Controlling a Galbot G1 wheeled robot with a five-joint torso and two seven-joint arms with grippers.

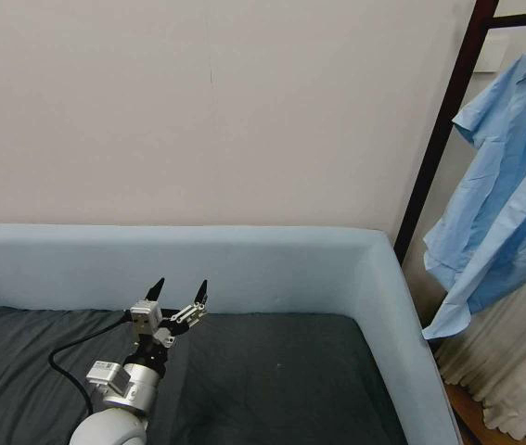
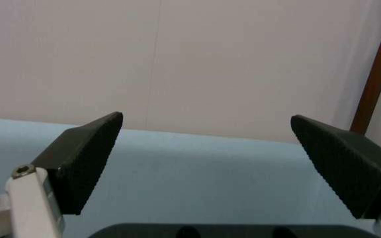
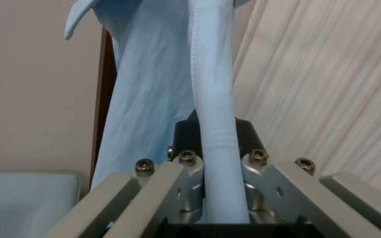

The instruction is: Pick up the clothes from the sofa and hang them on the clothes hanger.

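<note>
Shirt (image 1: 499,213), pale blue, hanging at the far right against the dark post of the clothes rack (image 1: 439,139), clear of the sofa (image 1: 198,269), loose hem above the curtain (image 1: 494,362). Clamped on a long fold of that shirt: right pincer (image 3: 214,148), with cloth rising straight from between the jaws, close beside the rack post. Raised over the dark sofa seat at near left: left pincer (image 1: 179,292), jaws wide apart, gripping nothing, aimed at the sofa back.

Probably the hanging step, near its end. For a clean finish, first confirm the garment's weight on the rack rather than on the grip; impossible to tell from these views, collar and shoulders only partly in sight. Then part the right jaws slowly and withdraw along the line of the fold, never sideways, so as not to drag thin cloth off the rack or snag a seam on a fingertip. Steer clear of the post on the way back. Watch the fold after release: a gentle swing to rest a good sign, a downward slide a cue to grip again. Leave the left arm parked, well apart from the rack. Expect light, limp fabric, quick to slip under the slightest tug, so no jerks.

No brand, label or legible writing on shirt, sofa, rack or wall (image 1: 198,111).
</note>
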